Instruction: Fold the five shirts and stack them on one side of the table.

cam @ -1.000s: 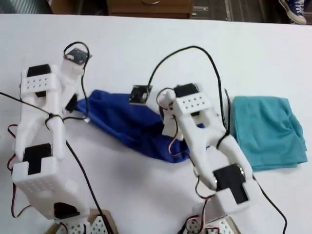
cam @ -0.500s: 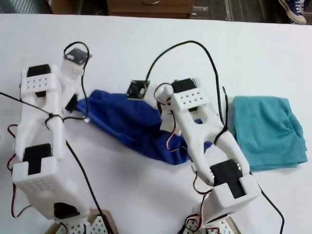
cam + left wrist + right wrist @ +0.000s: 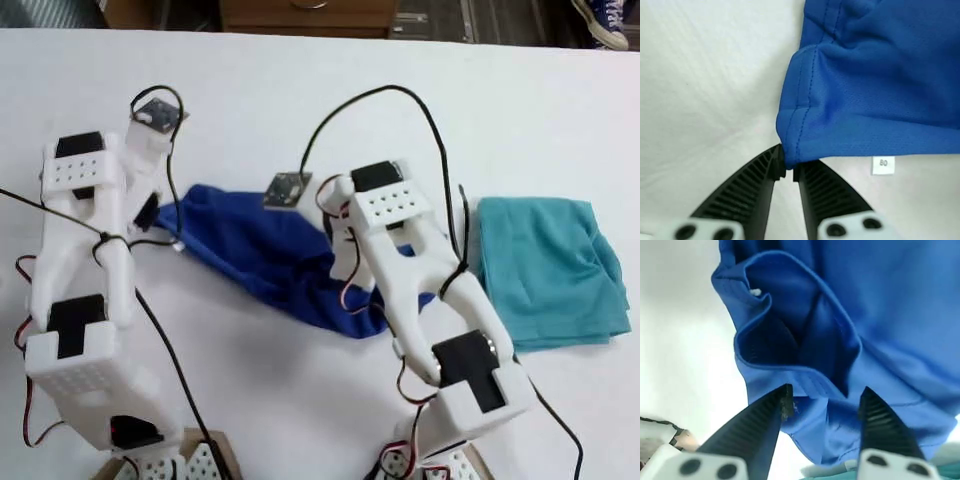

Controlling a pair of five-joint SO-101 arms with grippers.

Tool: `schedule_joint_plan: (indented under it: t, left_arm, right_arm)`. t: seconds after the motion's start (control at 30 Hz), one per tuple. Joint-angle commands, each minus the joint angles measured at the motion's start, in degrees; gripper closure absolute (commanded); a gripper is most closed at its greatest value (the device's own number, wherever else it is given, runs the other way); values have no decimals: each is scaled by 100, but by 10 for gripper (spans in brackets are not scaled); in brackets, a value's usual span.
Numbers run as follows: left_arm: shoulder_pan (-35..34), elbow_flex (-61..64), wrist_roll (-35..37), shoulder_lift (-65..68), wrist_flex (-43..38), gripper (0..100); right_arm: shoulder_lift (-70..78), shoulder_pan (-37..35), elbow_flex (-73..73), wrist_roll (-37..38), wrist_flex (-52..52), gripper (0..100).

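Gripper of the left arm (image 3: 788,167) is clamped on the hemmed corner of the blue shirt (image 3: 250,250), while the right gripper (image 3: 826,402) gapes wide over its bunched other end, a folded teal shirt (image 3: 545,265) lying near on the table (image 3: 300,70).

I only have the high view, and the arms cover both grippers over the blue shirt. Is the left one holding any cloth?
Observer: Yes. In the left wrist view the left gripper is shut on a hemmed corner of the blue shirt.
Operator: And the right one?
Observer: The right gripper is open, jaws either side of a bunched fold of that shirt.
Operator: Anything near the pinched corner?
Observer: A small white tag shows at the shirt's edge, close to it.
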Motion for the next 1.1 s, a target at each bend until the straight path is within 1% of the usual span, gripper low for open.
schedule_joint_plan:
  t: [0.0, 0.2, 0.37, 0.6, 0.67, 0.77, 0.8, 0.83, 0.9, 1.07]
  left_arm:
    - [53, -31, -44, -325, 18, 973]
    - [53, -31, -44, -325, 26, 973]
    - [26, -31, -53, -325, 44, 973]
    - [26, -31, -53, -325, 44, 973]
    - [35, -31, -53, -325, 44, 973]
    - [35, -31, -53, -325, 44, 973]
    - [35, -31, -53, -325, 44, 973]
    - [35, -31, -53, -325, 53, 973]
    - [35, -22, -44, -325, 53, 973]
    - [53, 92, -35, -325, 97, 973]
  right_arm:
    - [-365, -57, -202, -26, 13, 773]
    - [13, -22, -176, -18, -374, 773]
    - [470, -57, -202, -26, -444, 775]
    - [567, -22, -211, -26, -576, 777]
    - [567, -22, -211, -35, -673, 821]
    - [523, -13, -220, -62, -840, 975]
    - [523, -13, -229, -79, -848, 989]
    - [523, -13, -273, -79, -813, 968]
    - [514, -13, -413, -79, -690, 981]
    - [92, -40, -1152, -79, 163, 978]
